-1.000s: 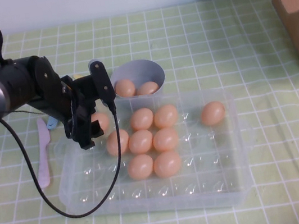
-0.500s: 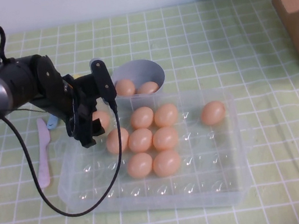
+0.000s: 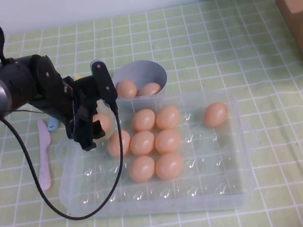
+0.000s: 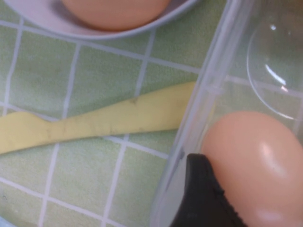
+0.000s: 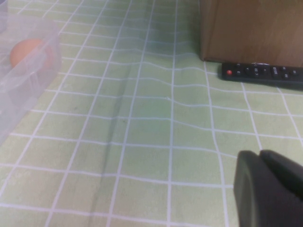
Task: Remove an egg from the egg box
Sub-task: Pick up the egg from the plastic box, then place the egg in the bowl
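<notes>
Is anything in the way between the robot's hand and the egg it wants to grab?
Nothing visible. The left gripper is already around the egg at the egg box's far left corner; one finger touches it in the left wrist view. The right gripper sits far off, over bare cloth near a remote.

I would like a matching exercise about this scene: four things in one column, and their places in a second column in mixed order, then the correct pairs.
Things:
1. left gripper
2. bowl
3. remote control
4. right gripper

Places:
A. beside the cardboard box, on the cloth
B. low over bare cloth, away from the egg box
C. at the egg box's far left corner, a finger against the egg
D. just behind the egg box, with two eggs inside

Pairs: 1-C, 2-D, 3-A, 4-B
</notes>
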You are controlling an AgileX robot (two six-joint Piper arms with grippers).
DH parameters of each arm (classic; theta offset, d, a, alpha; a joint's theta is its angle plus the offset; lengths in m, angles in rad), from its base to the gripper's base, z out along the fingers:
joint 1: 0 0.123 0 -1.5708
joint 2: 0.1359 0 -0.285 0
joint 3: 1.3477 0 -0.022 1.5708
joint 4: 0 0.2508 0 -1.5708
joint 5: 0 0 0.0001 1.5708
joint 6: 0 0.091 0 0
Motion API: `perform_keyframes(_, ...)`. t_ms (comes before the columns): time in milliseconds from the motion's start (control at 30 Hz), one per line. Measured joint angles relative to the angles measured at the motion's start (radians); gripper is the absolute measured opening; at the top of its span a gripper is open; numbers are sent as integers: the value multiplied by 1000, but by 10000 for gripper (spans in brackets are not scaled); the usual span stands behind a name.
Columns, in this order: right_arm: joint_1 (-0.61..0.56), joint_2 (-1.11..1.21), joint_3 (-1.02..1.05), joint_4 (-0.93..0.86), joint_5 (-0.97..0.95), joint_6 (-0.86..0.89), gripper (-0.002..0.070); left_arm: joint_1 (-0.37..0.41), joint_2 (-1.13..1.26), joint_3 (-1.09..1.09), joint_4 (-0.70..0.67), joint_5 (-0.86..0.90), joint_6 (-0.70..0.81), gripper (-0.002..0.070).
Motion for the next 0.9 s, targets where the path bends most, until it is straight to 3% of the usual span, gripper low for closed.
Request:
perform_keyframes(433, 0, 0, 0, 0, 1, 0, -17, 2, -170, -11, -29, 108, -47, 367)
perform_keyframes(900, 0, 0, 0, 0, 1, 0, -17, 2, 51, -336, -473, -33, -79, 367)
